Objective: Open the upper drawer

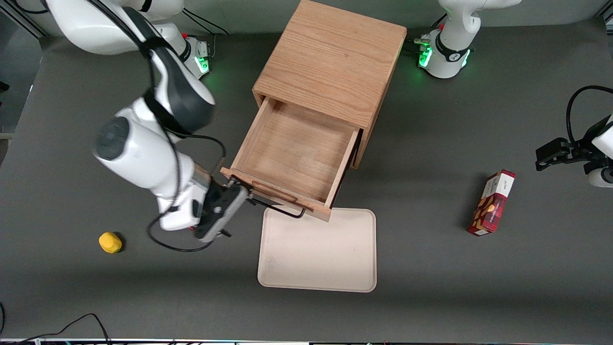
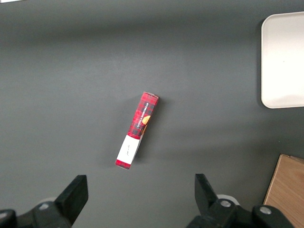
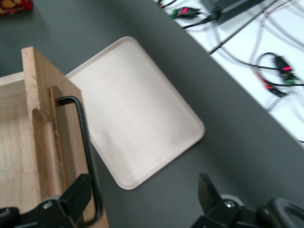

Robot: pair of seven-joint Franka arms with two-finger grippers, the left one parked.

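Observation:
The upper drawer (image 1: 292, 153) of the oak cabinet (image 1: 330, 62) stands pulled far out, and its inside is bare. Its thin black bar handle (image 1: 282, 211) runs along the drawer front (image 3: 42, 142) and also shows in the right wrist view (image 3: 85, 142). My right gripper (image 1: 249, 195) is open at the handle's end toward the working arm's side. In the right wrist view the gripper (image 3: 142, 190) has its fingers wide apart, and the bar's end lies between them, close against one finger (image 3: 76, 194). The bottom drawer is hidden under the open one.
A cream tray (image 1: 318, 249) lies on the table nearer the front camera than the drawer, partly under the drawer front. A small yellow object (image 1: 110, 242) lies near the working arm. A red box (image 1: 492, 202) lies toward the parked arm's end.

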